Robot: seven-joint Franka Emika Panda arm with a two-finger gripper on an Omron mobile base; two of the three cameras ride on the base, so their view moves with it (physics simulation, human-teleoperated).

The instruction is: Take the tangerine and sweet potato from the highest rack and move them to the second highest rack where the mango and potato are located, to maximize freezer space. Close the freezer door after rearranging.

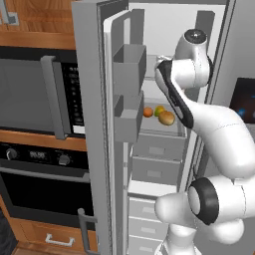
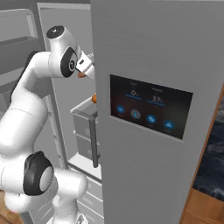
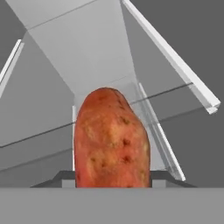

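Observation:
In the hand view my gripper is shut on the sweet potato, a reddish-brown tuber standing upright between the dark fingertips. My arm reaches into the open freezer at the level of the highest rack. A reddish end of the sweet potato shows at my hand in the right base view. On the second highest rack lie the tangerine, the mango and the potato. The freezer door stands wide open to the left.
Two grey bins hang inside the open door, close to my forearm. Grey drawers sit below the racks. The other door with the blue-lit dispenser panel is shut at the right. An oven stack stands to the left.

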